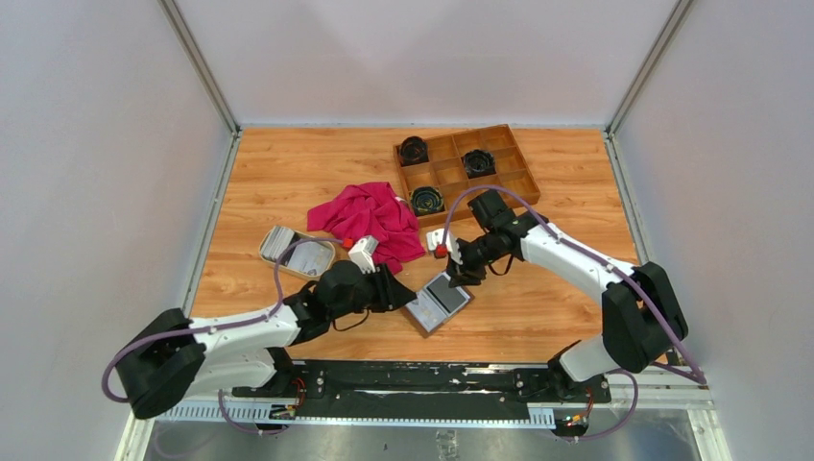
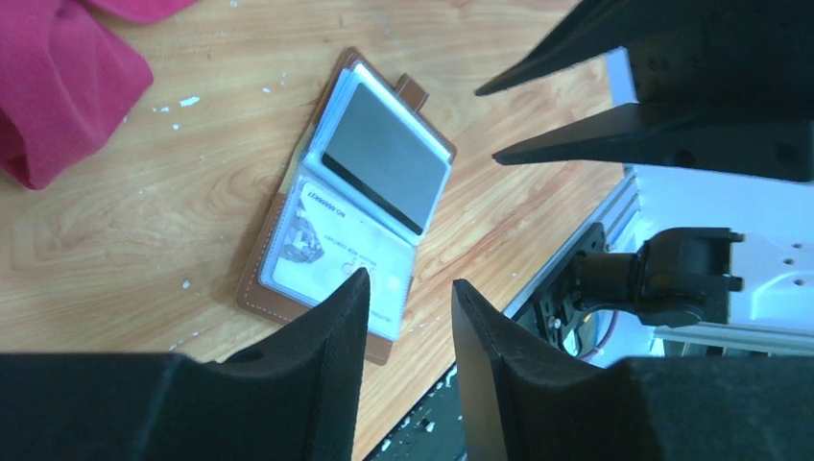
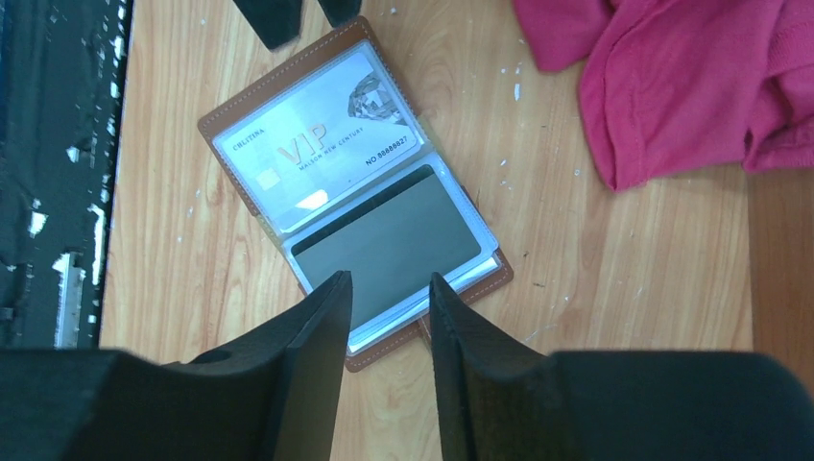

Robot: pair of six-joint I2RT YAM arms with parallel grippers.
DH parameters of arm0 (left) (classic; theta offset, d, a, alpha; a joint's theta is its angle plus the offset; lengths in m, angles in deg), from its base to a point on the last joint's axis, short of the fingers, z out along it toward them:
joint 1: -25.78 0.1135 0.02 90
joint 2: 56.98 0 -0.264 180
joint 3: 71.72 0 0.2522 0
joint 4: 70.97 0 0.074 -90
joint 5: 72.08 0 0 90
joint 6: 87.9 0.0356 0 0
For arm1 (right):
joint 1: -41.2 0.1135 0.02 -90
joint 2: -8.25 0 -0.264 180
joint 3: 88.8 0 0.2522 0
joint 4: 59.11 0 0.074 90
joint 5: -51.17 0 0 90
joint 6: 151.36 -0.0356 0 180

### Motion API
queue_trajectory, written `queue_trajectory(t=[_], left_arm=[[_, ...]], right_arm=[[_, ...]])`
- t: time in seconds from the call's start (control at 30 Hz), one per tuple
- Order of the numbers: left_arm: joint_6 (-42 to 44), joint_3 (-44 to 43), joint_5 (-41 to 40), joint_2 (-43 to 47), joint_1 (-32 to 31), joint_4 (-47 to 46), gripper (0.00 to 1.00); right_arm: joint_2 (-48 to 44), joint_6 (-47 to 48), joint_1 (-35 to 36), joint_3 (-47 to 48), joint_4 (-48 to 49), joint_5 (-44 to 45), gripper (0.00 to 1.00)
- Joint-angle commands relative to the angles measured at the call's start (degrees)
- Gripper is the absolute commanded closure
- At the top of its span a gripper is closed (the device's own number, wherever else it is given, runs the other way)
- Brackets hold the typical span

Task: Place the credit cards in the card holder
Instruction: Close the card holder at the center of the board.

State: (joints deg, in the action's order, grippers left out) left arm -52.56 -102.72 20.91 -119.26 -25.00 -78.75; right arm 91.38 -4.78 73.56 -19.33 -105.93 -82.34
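Observation:
The brown leather card holder [image 1: 439,302] lies open on the wood table near the front middle. A silver VIP card [image 3: 322,154] and a grey card with a dark stripe [image 3: 384,240] sit in its clear pockets. My left gripper [image 1: 404,294] hovers at its left edge, open and holding nothing [image 2: 408,285]. My right gripper [image 1: 462,276] hangs over its far right end, also open and holding nothing [image 3: 389,280]. More credit cards [image 1: 288,248] lie stacked in a cream dish to the left. In the left wrist view the card holder [image 2: 355,197] lies flat.
A pink cloth [image 1: 370,217] lies crumpled behind the card holder. The dish [image 1: 329,259] sits left of it. A wooden compartment tray [image 1: 466,171] with black items stands at the back right. The black base rail [image 1: 422,379] runs along the near edge.

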Motion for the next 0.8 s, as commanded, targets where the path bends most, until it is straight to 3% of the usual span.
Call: queue_trajectory(t=[0.0,0.17,0.27,0.37,0.47,0.57,0.63,0.77], left_arm=[[4.4,2.2,-2.9,7.8,0.2,5.5,0.58],[4.7,6.5,-2.9,15.5,0.5,5.9,0.52],[3.5,9.3,-2.9,19.5,1.0,6.0,0.37],[2.2,11.8,-2.9,22.8,1.7,5.9,0.31],[0.4,13.9,-2.9,25.4,2.2,5.9,0.13],[-0.4,15.1,-2.9,27.3,2.6,5.9,0.11],[-1.4,15.9,-4.4,28.5,2.7,5.9,0.01],[-4.1,17.3,-6.3,30.5,2.7,5.8,0.0]], right_arm=[[-0.5,-1.7,-3.6,0.5,-2.0,-6.2,0.57],[2.4,-3.2,-6.3,1.2,-2.0,-6.3,0.56],[2.5,-0.1,-7.0,0.5,-1.9,-5.4,0.54],[1.3,5.0,-7.4,-0.8,-1.9,-4.8,0.5],[-0.1,9.9,-7.7,-2.0,-2.1,-5.8,0.48],[-0.6,17.2,-8.0,-2.6,-4.1,-7.2,0.44],[0.2,26.2,-8.0,-1.8,-9.2,-7.8,0.42],[3.4,40.1,-8.1,1.2,-16.7,-6.1,0.4]])
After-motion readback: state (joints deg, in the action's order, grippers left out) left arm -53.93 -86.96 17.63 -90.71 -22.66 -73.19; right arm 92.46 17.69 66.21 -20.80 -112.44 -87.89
